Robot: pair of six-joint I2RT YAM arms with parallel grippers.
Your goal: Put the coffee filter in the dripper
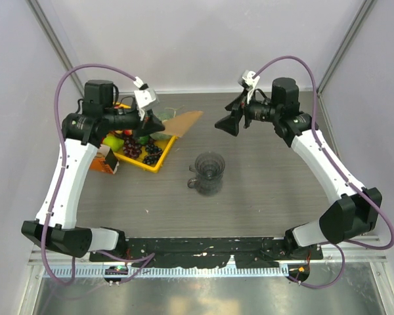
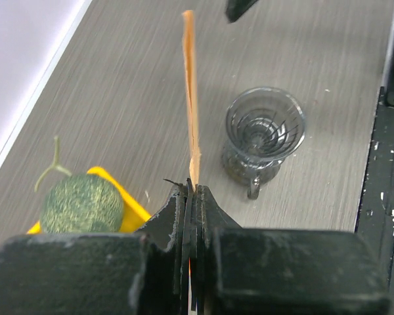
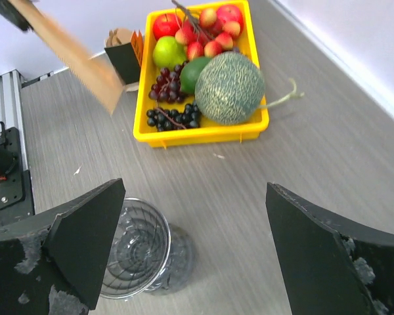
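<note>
Coffee filter (image 1: 182, 121) is not yet in the dripper (image 1: 209, 172): it hangs in the air, beyond the dripper and a little to its left as the top camera sees it, well apart from the rim. The left gripper (image 1: 159, 125) holds it, with the jaws pressed together on one edge of the paper. In the left wrist view the filter shows only as a thin upright line, so it is flat and folded, not opened into a cone. I judge it is pinched at the edge so that most of the paper stays free for the next handling. The dripper stands upright on the desk (image 1: 262, 190), its round mouth up and nothing inside it, which makes it ready to receive the filter from above. The right gripper (image 1: 228, 125) is in the air beyond the dripper, slightly to its right. Its jaws are spread wide, they hold nothing, and they point toward the filter. In my opinion it waits there to help to open the flat paper or to take it over, because a closed filter will not sit well in the ribbed glass. A yellow tray (image 1: 159, 161) with fruit lies on the desk to the left of the dripper and has no part in the task.
</note>
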